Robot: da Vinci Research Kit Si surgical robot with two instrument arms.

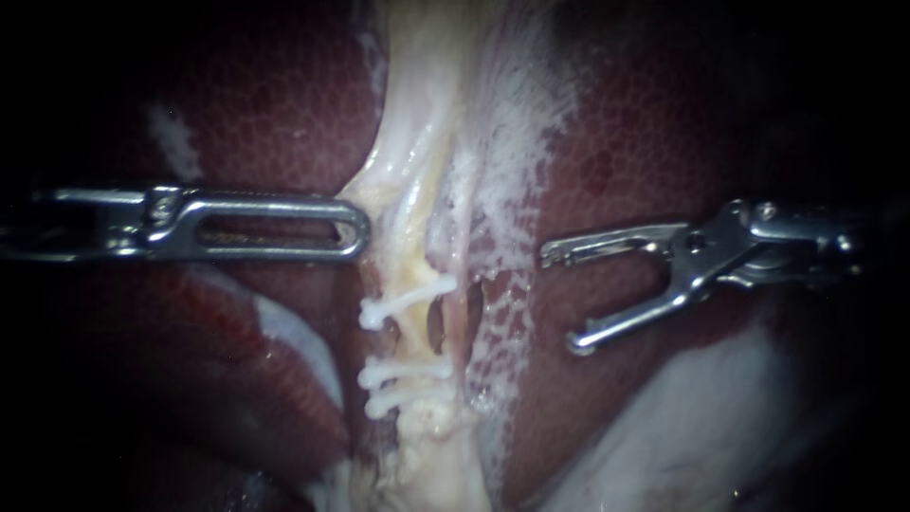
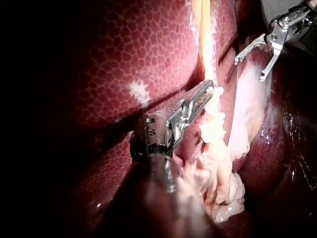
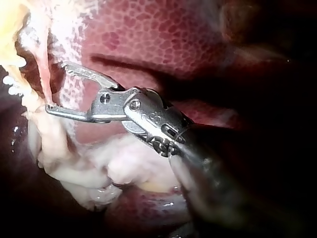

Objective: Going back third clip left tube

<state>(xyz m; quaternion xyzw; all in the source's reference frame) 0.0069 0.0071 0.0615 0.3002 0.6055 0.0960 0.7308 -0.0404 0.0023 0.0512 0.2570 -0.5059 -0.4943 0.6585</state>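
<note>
Currently I'm holding the right instrument (image 1: 561, 299) wide open and empty over the liver (image 1: 664, 142), near the left tube (image 1: 417, 237) carrying three clips (image 1: 403, 370). Left instrument (image 1: 275, 226) is touching the tube's edge, grip unclear. Risk: the open jaws snagging filmy tissue and tugging clips loose.

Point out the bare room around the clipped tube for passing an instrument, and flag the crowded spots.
In the endoscope view, free: bare liver above the right instrument, and liver above the left instrument. Crowded: the tube, where three clips stack below the left instrument's tip, with webbed tissue alongside.
</note>
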